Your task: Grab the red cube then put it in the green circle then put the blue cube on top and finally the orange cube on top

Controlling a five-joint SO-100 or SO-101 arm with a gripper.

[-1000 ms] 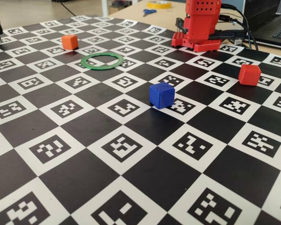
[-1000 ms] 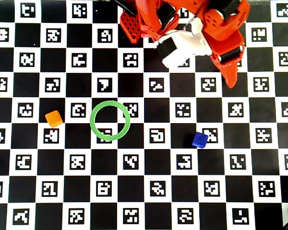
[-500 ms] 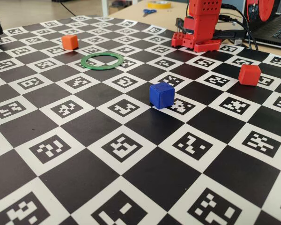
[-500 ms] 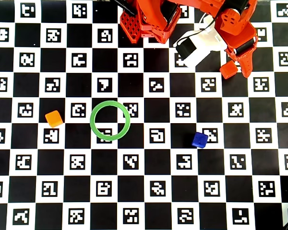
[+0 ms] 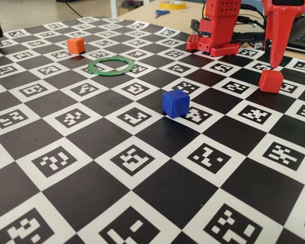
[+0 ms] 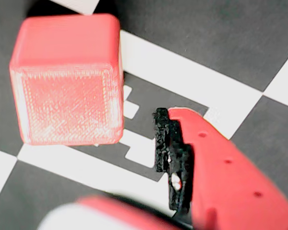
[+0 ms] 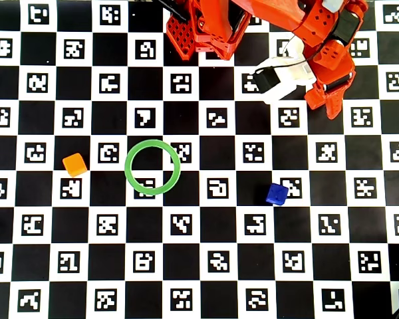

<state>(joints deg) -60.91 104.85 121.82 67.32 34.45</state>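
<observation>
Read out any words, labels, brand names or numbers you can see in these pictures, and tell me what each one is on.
No readable text in any view.
The checkered board carries only black-and-white square marker patterns, no letters or digits.
The red cube, blue cube, orange cube and green circle are unmarked.
The robot arm shows no label or brand.

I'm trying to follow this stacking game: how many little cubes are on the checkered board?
3. The orange cube sits far left beside the green circle, the blue cube mid-board, and the red cube at right under the gripper, which hides it from overhead.
</observation>
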